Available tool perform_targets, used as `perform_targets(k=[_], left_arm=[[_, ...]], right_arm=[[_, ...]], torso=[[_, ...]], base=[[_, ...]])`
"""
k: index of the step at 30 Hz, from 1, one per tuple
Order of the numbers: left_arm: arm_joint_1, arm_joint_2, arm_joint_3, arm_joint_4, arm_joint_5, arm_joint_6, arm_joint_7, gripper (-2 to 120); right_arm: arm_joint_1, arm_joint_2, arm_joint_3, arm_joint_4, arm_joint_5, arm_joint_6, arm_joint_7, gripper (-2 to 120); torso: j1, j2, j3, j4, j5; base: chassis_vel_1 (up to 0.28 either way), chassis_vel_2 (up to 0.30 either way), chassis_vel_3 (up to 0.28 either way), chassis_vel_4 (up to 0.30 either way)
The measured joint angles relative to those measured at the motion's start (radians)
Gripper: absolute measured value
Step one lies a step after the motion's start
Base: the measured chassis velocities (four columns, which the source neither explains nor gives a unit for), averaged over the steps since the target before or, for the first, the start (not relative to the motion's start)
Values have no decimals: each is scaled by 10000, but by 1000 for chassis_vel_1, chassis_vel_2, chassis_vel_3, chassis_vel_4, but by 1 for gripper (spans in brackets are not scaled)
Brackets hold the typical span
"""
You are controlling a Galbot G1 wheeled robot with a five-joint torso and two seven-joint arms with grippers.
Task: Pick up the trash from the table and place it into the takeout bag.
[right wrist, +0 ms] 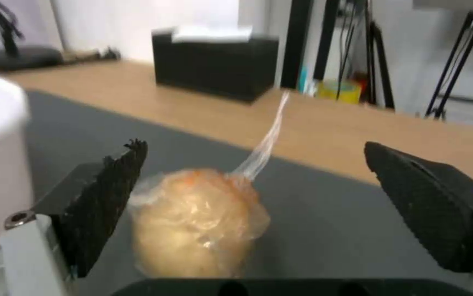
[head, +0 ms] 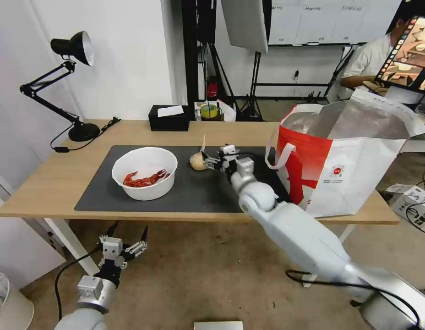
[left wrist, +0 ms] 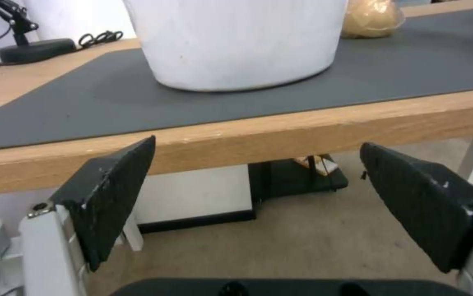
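Right pincer (right wrist: pixel 247 193) agape before bundle (right wrist: pixel 198 222)

My head camera looks forward and down from above the table (head: pixel 52 192), taking in the whole grey mat (head: pixel 194 188) mid-frame. My left wrist camera sits low, just in front of the table's near edge (left wrist: pixel 302 131), facing across at the white bowl (left wrist: pixel 236 41) close by. My right wrist camera hovers close over the mat, and both wrist views share the beige bundle (right wrist: pixel 195 226).
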State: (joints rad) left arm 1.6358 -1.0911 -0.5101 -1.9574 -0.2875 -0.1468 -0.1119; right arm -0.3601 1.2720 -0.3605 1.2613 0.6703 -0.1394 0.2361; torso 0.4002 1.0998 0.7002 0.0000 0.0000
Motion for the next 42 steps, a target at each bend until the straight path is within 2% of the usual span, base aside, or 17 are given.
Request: perform_targets(k=[4,14,22,31,35,38,39,42], left_arm=[[6,-10,-59,25,-41,-68,0,100],[111,-17,-236,109,-126,-242,21,100],[107,-6,-277,99,-143,-259,28,100],[209,-19,-354,9,-145,-260,33,100],[245,-30,-396,-26,-145,-263,34,100],[260,-33,-421,-47,-145,-266,35,100],[260,-33,-421,-47,-145,-266,35,100],[262,-37,-423,-59,-146,-268,35,100]], right_arm=[[508,714,-149,-1242,-10,-226,-288,100],[1110,1706,-581,-2770,-383,-503,-703,100],[1220,2009,-647,-3366,-724,-634,-706,100],[1113,1936,-660,-3311,-789,-803,-658,99],[1104,1861,-640,-3265,-756,-854,-653,92],[1091,1791,-639,-3123,-621,-929,-600,76],[1091,1791,-639,-3123,-621,-929,-600,76],[1035,1675,-634,-2866,-430,-1050,-470,63]], torso=[[0,0,-2,1,-2],[-1,2,-2,1,-1],[-1,2,-2,0,-1],[-2,2,-2,-1,1],[-2,2,-2,-1,1],[-2,2,-2,-1,1],[-2,2,-2,-1,1],[-1,2,-2,0,1]], base=[[0,0,0,0],[0,0,0,0],[0,0,0,0],[0,0,0,0],[0,0,0,0],[0,0,0,0],[0,0,0,0],[0,0,0,0]])
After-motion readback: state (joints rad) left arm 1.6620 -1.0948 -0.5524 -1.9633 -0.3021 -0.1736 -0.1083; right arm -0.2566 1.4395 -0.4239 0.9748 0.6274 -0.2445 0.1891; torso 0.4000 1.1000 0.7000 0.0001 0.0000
